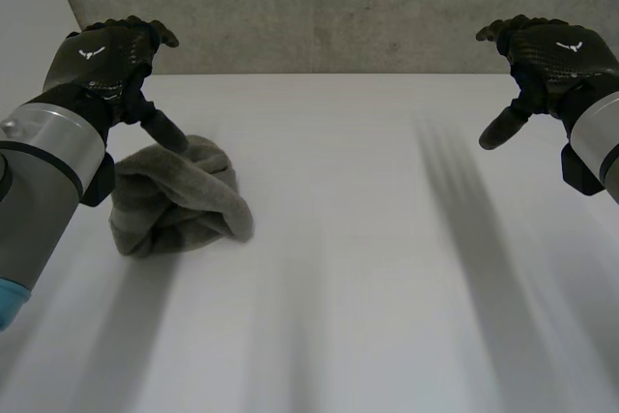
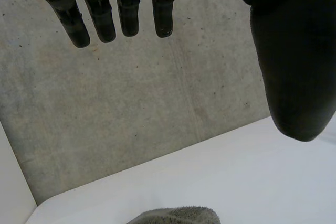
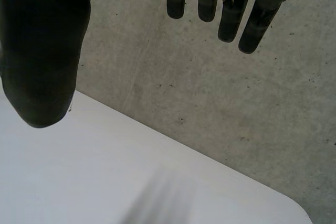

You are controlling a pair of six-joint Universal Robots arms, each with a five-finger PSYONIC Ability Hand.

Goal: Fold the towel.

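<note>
My left hand [image 1: 102,57] and right hand [image 1: 553,50] hang open and empty. The crumpled towel [image 1: 179,202] by my left probably needs spreading first.

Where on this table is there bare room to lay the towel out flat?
The table is bare from the towel across the middle to the side under the right hand, and along the near edge. The one crowded spot is the left side, where the bunched towel lies by the left hand.

No word or number can be read. The left hand [image 1: 102,63] has a small white wing-shaped mark [image 1: 92,53] on its back; the right hand [image 1: 556,57] has the same.
</note>
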